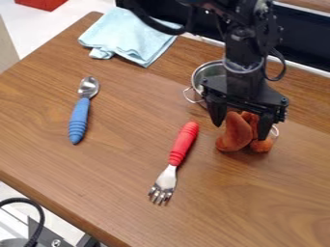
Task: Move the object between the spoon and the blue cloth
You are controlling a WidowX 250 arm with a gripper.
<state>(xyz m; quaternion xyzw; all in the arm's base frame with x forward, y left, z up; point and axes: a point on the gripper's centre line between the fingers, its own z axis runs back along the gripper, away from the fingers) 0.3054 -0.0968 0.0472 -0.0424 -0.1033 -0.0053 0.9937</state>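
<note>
Black 2-fingered gripper (240,133) points down, straddling the orange-brown plush toy (236,135). Its fingers (217,114) stand apart.

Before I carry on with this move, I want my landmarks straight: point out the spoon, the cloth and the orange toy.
Spoon (78,119): camera view, on its blue handle.
Cloth (130,37): camera view, on the middle of its light blue fabric.
Orange toy (236,132): camera view, on its plush body.
</note>
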